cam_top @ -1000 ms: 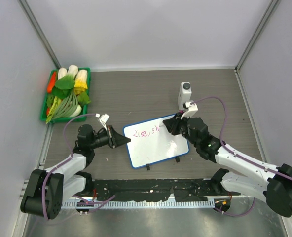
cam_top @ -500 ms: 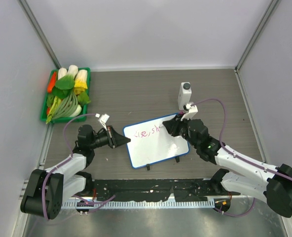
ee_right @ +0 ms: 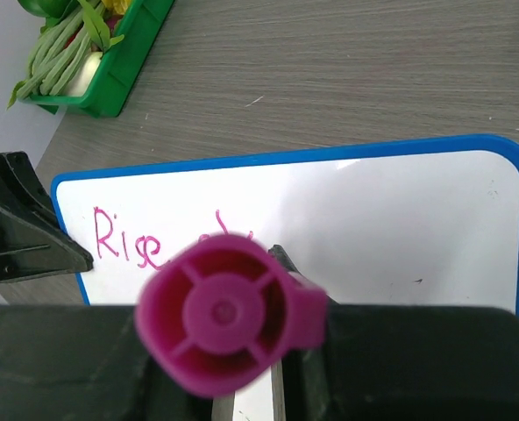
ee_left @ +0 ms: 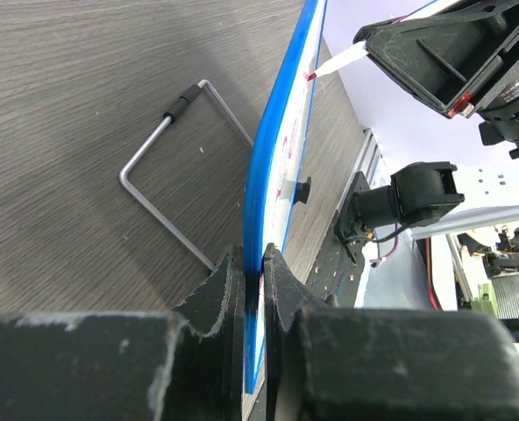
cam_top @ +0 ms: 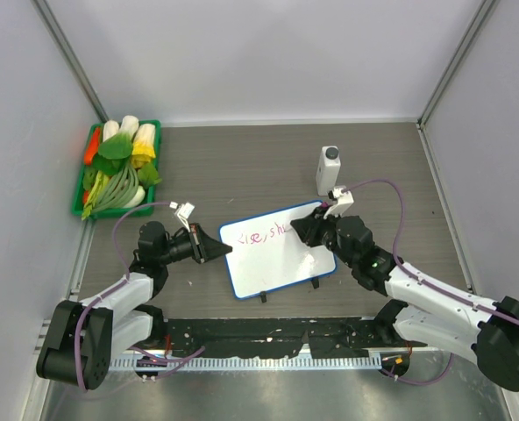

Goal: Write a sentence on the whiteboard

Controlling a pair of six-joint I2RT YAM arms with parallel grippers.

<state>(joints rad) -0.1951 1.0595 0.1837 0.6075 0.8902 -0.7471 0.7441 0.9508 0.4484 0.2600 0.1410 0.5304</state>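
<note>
near the middle of the table (cam_top: 242, 167), the whiteboard (cam_top: 273, 267) lies with its long axis running across, from the left gripper (cam_top: 227, 251) to the right gripper (cam_top: 302, 230). the left gripper is pressed together on the blue rim of the whiteboard's left short edge, with the rim sandwiched between both fingers. the right gripper pinches the marker (ee_right: 220, 316), whose tip is at the whiteboard's surface near the far long edge. the sentence (ee_right: 124, 239) reads "rise, sh" so far, starting beside the left gripper and running toward the right arm. what matters for the coming stroke: the bare white surface lies to the right of the tip along the long axis, and also nearer the arm bases for a second line. the right arm is the nearer one to that space, so i judge the next letters call for small moves rightward, away from the left gripper. the bottle (cam_top: 329, 169) stands beyond the whiteboard's far right corner, apart from it.
</note>
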